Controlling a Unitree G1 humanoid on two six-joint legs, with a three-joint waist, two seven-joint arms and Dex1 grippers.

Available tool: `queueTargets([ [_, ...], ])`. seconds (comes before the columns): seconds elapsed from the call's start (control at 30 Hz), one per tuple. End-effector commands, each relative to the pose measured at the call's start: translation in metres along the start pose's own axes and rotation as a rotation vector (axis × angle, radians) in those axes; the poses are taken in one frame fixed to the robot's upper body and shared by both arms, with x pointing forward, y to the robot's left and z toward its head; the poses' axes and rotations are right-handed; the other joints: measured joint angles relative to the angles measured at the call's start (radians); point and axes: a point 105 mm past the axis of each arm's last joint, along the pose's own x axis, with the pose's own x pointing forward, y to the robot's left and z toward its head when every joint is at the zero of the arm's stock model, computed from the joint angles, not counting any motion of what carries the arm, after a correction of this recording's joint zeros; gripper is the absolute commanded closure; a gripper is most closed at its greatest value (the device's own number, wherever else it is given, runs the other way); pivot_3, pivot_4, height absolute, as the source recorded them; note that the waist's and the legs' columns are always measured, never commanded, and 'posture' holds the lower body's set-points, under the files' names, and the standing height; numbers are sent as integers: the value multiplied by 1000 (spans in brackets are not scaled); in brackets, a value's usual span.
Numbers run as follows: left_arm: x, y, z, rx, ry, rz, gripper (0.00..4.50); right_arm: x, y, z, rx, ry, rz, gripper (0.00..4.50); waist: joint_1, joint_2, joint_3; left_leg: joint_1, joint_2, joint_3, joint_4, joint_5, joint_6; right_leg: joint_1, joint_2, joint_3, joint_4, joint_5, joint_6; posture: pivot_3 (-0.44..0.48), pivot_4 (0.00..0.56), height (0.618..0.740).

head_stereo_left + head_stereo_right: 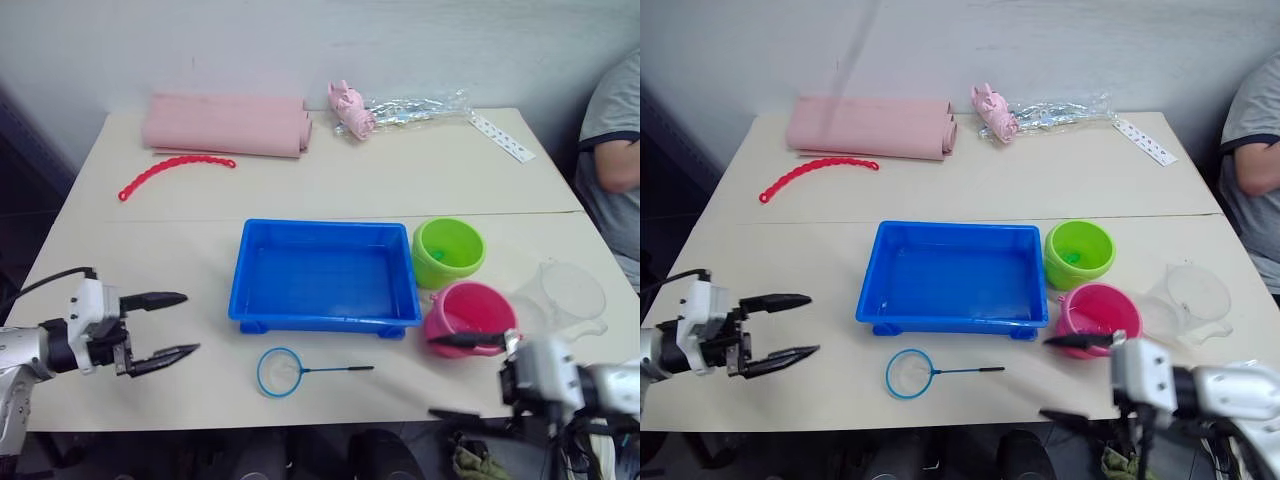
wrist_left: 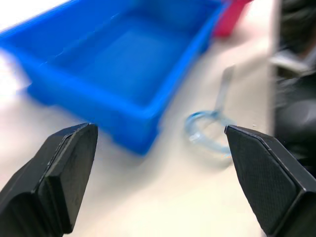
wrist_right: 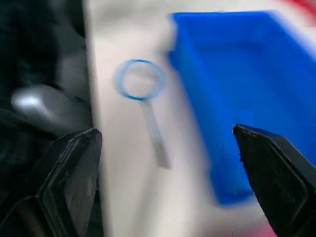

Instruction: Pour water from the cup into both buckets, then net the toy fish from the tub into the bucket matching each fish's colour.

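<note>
Two tables butted together carry everything I see; the blue tub sits near the middle of the near table, holding water, and I cannot make out any fish in it. At the far edge lies a rolled pink mat, with a red bead chain just in front of it toward the left edge. A clear cup stands near the right edge, apparently empty. Just right of the tub, the lime green bucket holds a small green thing, and the pink bucket stands nearer the front edge, almost touching its neighbour. Along the front edge, just before the tub, lies the net, its handle pointing right. My left gripper hovers over the front left corner, fingers spread and empty. My right gripper hangs at the front edge beside the pink bucket, also spread wide, holding nothing.
</note>
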Motion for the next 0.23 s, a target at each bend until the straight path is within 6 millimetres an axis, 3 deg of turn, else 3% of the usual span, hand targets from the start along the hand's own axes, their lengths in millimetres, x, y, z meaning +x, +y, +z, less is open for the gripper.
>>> queueTargets([
  [0.03, 2, 5, -14, 5, 59, 23, 0, -22, -27, -5, -90, 81, -61, 15, 0, 0, 0, 0, 0, 0, 0, 0, 0, 0, 0, 0, 0, 0, 0, 0, 150, 740],
  [0.1, 4, 4, -18, 38, 81, 21, 0, -31, -46, -7, -128, 97, -113, 15, -1, 0, 0, -1, 0, 0, -1, -1, 1, 0, 0, 0, -1, 0, 0, 0, 150, 740],
  [0.23, 4, 10, -15, 115, 55, 65, 0, -37, -57, -14, -86, 106, -91, 15, 0, 0, 0, -1, 0, 0, 0, -1, 1, -1, -1, -1, -1, 0, 0, 0, 150, 740],
])
